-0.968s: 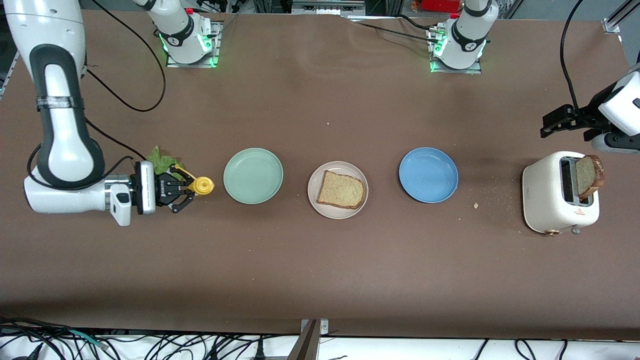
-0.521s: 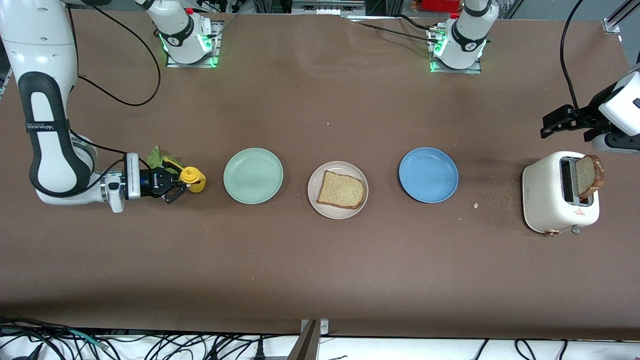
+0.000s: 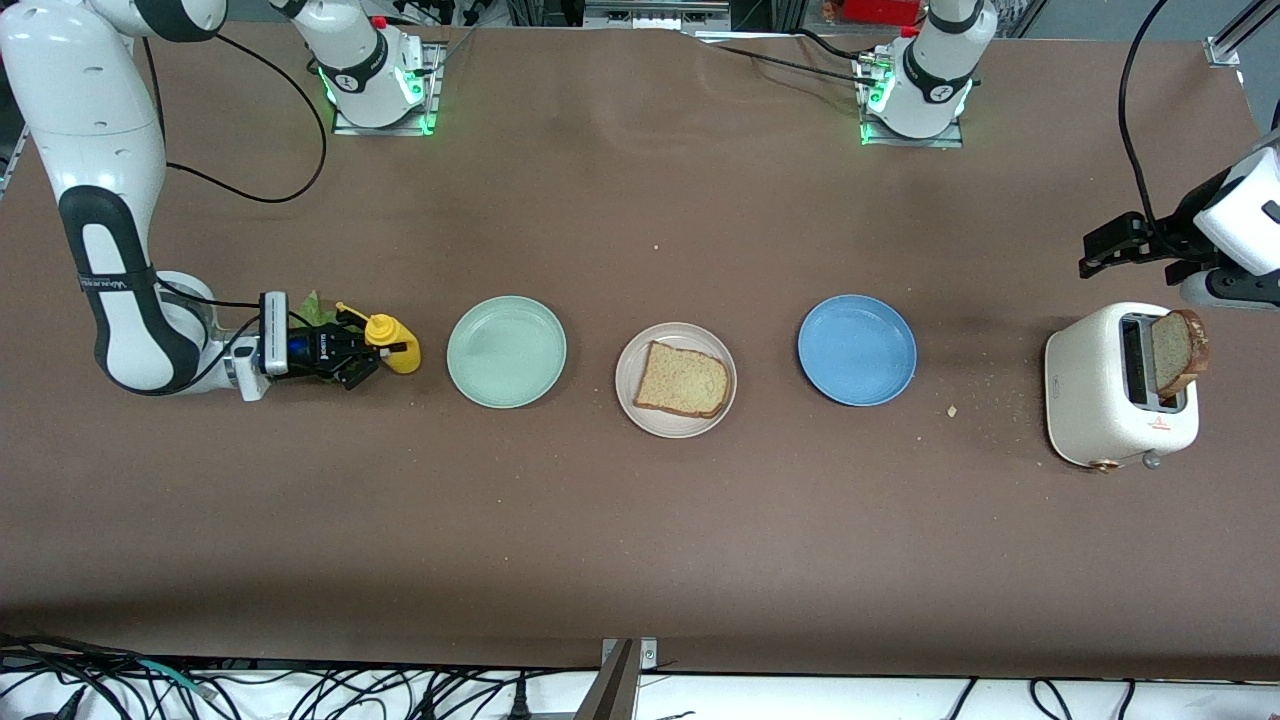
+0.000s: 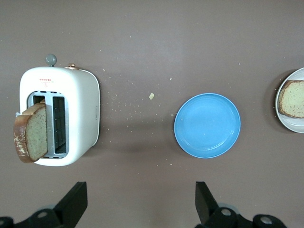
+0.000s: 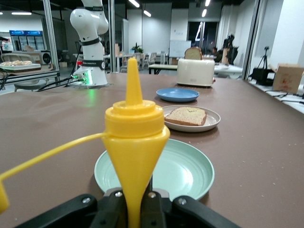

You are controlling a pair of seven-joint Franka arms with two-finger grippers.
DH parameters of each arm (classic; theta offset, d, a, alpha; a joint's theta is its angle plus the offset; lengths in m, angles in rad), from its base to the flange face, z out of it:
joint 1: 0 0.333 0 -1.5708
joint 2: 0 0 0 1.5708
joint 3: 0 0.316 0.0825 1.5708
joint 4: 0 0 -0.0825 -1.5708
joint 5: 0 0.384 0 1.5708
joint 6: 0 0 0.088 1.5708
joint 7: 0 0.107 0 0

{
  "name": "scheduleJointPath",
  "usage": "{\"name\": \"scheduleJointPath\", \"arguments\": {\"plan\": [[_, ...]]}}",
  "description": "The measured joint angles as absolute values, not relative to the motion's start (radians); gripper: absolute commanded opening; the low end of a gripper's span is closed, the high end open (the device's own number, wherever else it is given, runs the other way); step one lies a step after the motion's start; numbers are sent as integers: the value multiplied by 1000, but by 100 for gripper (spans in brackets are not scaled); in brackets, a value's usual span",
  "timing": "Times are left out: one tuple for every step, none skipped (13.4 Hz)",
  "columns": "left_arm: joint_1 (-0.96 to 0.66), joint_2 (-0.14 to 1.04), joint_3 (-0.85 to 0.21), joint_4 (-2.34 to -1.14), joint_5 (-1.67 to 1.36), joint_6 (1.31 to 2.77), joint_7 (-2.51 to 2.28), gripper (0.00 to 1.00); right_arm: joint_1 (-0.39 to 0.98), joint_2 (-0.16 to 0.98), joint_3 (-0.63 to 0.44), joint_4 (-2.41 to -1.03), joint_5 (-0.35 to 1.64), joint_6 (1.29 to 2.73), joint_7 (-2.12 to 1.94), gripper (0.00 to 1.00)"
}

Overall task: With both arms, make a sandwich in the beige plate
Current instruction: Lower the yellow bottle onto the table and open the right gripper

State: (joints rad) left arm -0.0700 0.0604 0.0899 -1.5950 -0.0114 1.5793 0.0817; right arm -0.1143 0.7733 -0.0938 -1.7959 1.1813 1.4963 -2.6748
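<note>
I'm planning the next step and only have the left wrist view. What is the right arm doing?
Observer: The right gripper is shut on a yellow squeeze bottle, beside the mint-green plate.
Operator: Any lettuce?
Observer: Yes, a lettuce leaf lies by that gripper, partly hidden, not on the beige plate.
Operator: And my own gripper?
Observer: The left gripper hangs open over the table by the toaster.

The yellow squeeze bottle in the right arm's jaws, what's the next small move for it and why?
Probably lower the yellow squeeze bottle to the table beside the mint-green plate and let go of it. The right gripper is shut on it, already low over the right arm's end of the table. The left gripper waits open above the toaster.
</note>
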Motion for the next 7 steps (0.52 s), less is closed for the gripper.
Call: {"name": "scheduleJointPath", "arguments": {"plan": [[-70, 61, 90, -1595, -11, 1579, 82, 100, -117, 793, -94, -1797, 1199, 1489, -2699, 0], [-70, 61, 90, -1595, -11, 1579, 82, 100, -117, 814, -93, -1798, 1215, 1484, -2714, 0], [-70, 61, 90, -1595, -11, 1579, 82, 100, -117, 830, -90, -1798, 1228, 1480, -2715, 10], [-70, 61, 90, -1595, -11, 1579, 82, 100, -117, 840, -88, -1798, 1238, 1473, -2715, 26], [-70, 61, 90, -1595, -11, 1579, 82, 100, -117, 842, -87, -1797, 1240, 1467, -2714, 62], [-70, 61, 89, -1595, -11, 1579, 82, 100, -117, 842, -87, -1797, 1242, 1465, -2714, 99], [-70, 61, 89, -1595, -11, 1579, 82, 100, -117, 842, -87, -1796, 1246, 1462, -2714, 100]]}}
